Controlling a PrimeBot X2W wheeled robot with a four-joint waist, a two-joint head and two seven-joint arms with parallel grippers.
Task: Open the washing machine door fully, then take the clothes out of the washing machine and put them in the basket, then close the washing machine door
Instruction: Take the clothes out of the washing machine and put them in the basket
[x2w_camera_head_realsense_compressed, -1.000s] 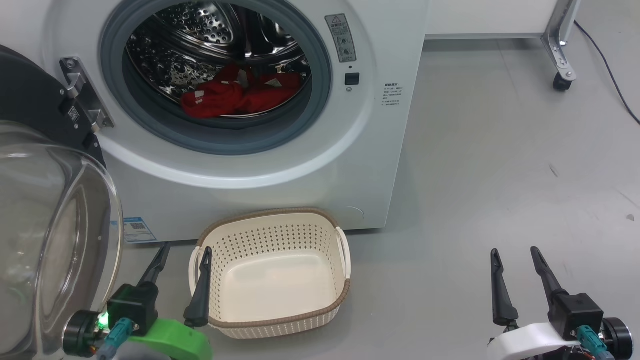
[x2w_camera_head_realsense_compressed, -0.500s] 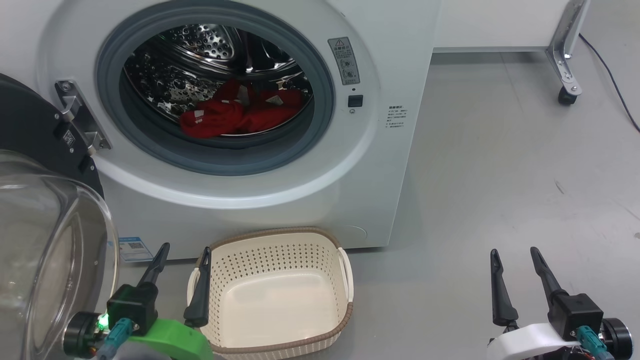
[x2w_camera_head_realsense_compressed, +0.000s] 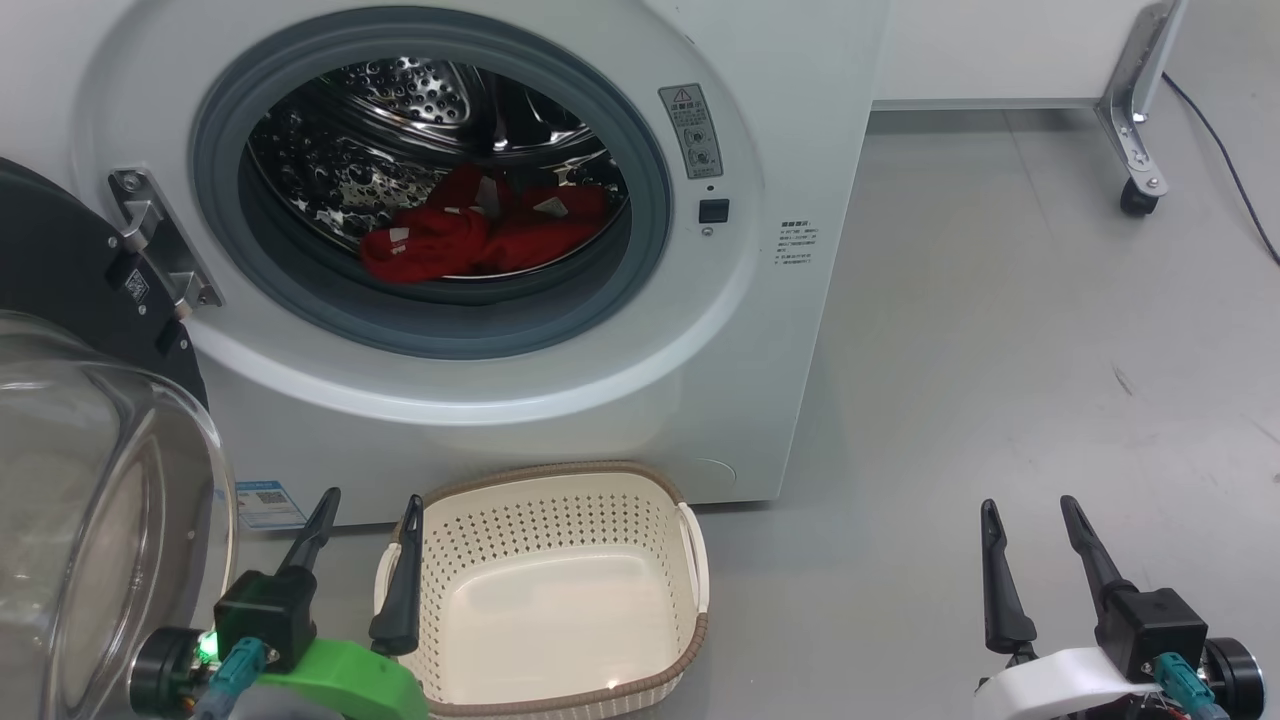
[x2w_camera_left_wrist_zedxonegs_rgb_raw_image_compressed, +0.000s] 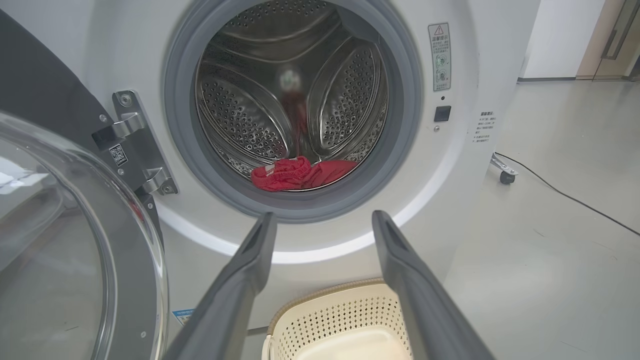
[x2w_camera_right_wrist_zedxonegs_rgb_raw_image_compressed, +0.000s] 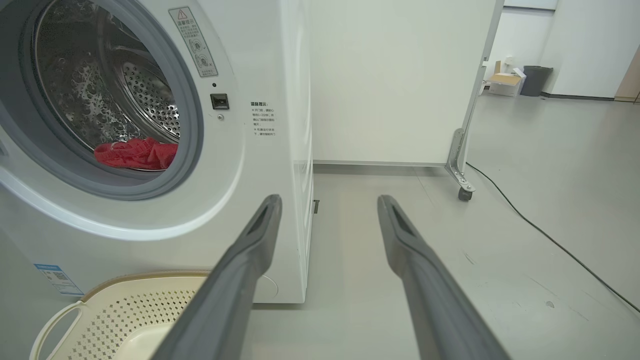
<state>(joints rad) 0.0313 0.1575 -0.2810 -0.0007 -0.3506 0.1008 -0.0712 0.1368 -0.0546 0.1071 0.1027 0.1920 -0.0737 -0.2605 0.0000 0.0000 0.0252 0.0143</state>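
At left, washing machine door (x2w_camera_head_realsense_compressed: 100, 470) (cropped)

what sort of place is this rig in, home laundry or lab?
Probably a lab or test space, not a home: the washing machine stands on an open grey floor, beside a white partition on a castor leg, with a loose cable trailing across it.

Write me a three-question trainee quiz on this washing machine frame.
1. True or false: the red garment lies in the basket.
2. Which sits nearer the basket: A, the left gripper, or B, the right gripper?
3. Fill in: the washing machine door stands ____.
Key: 1 false, it lies in the drum; 2 A; 3 open.
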